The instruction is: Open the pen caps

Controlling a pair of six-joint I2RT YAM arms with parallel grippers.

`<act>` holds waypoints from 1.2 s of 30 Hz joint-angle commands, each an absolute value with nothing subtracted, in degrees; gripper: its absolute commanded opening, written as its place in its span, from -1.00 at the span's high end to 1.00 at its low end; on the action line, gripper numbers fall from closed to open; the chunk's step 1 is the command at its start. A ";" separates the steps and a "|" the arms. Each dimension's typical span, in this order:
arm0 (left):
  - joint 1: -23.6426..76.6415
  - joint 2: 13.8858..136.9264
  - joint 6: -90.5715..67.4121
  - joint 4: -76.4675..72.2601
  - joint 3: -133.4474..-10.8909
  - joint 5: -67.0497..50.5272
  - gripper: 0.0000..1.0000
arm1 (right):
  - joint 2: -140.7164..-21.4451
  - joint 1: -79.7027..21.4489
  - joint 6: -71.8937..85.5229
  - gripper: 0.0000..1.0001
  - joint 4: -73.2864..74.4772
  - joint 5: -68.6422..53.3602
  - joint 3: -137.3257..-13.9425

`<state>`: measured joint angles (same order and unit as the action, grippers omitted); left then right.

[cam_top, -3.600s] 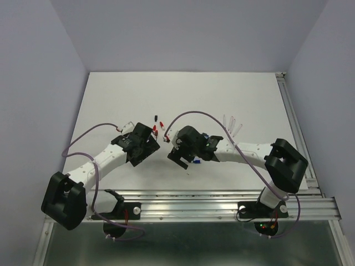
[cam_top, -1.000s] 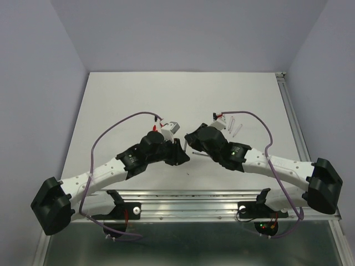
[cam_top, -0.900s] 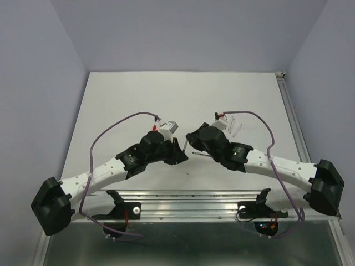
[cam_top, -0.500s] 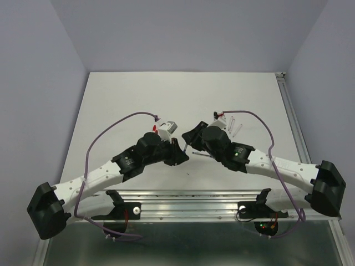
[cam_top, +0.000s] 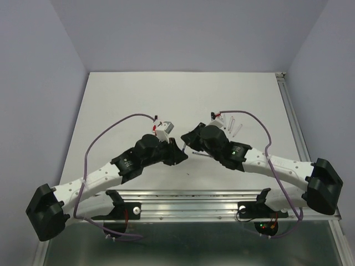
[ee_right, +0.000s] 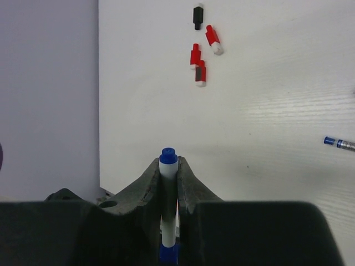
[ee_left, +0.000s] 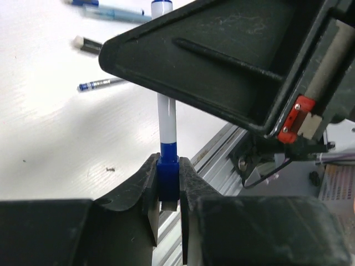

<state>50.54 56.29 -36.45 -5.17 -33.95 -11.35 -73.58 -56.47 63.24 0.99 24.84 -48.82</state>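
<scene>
At bench centre, both arms meet nose to nose, lifted off the surface.

Left pincer: clamped on the blue cap of 1 pen. In your left wrist view the white barrel runs straight up from the cap and passes behind the right arm's black housing.

Right pincer: clamped on the same pen's white barrel. The blue plug end pokes out just past the fingertips.

Cap and barrel look joined; you can see no gap between them.

On the bench beyond the right pincer lie 1 black cap and 3 red caps, loose and close together. Well apart from them, a second pen lies flat at the right edge of that view.
</scene>
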 commanded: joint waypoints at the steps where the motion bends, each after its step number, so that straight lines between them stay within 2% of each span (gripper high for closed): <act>1: 50.89 51.08 -38.67 -9.58 -29.73 -12.04 1.00 | -74.18 -46.96 58.11 0.99 2.56 29.01 -52.55; 2: 50.98 50.46 -39.45 -9.58 -28.40 -12.30 1.00 | -74.27 -42.06 56.96 0.99 2.55 28.48 -53.17; 8: 52.99 43.69 -45.17 -10.19 -18.55 -14.59 1.00 | -79.36 -26.84 49.31 0.99 9.84 30.16 -64.40; 14: 54.05 38.67 -48.16 -5.90 -17.04 -10.38 1.00 | -81.03 -20.48 45.26 0.99 12.82 25.66 -66.71; 18: 53.97 44.37 -47.64 1.30 -23.63 -0.54 1.00 | -79.11 -19.69 45.26 0.92 13.71 26.45 -60.31; 22: 50.38 54.83 -44.39 6.40 -33.63 5.70 0.85 | -76.82 -14.26 46.05 0.89 14.68 23.75 -52.76; 30: 35.62 72.30 -37.45 6.85 -43.31 5.27 0.83 | -78.04 -7.04 45.97 0.82 9.42 16.36 -42.98; 36: 32.61 81.11 -37.09 9.57 -48.95 6.41 0.83 | -83.05 -4.57 45.62 0.81 5.02 13.27 -40.61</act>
<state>33.52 79.48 -39.11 6.96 -45.08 4.16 -80.95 -5.67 46.26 10.83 16.29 -42.13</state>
